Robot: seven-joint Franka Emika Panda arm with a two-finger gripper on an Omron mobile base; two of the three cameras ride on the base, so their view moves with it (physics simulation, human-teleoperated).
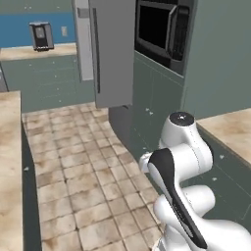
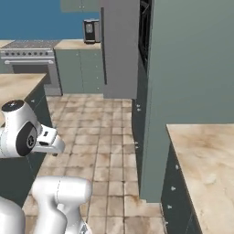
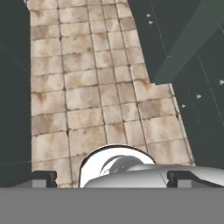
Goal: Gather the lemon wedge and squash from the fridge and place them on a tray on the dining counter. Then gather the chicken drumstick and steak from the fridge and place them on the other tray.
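The folded white arm [image 1: 184, 162] fills the lower right of the left base view. In the hand view the gripper [image 3: 111, 178] points down at tiled floor [image 3: 87, 87], its fingers spread wide and empty. The grey fridge [image 1: 110, 49] stands top centre, microwave [image 1: 164, 29] to its right, coffee machine [image 1: 40, 35] upper left.

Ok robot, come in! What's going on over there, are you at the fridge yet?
Pincer open, holding nothing, pointed at the tiled floor. Fridge ahead, doors open, not reached. Food and trays unseen. Aisle between the counters looks free.
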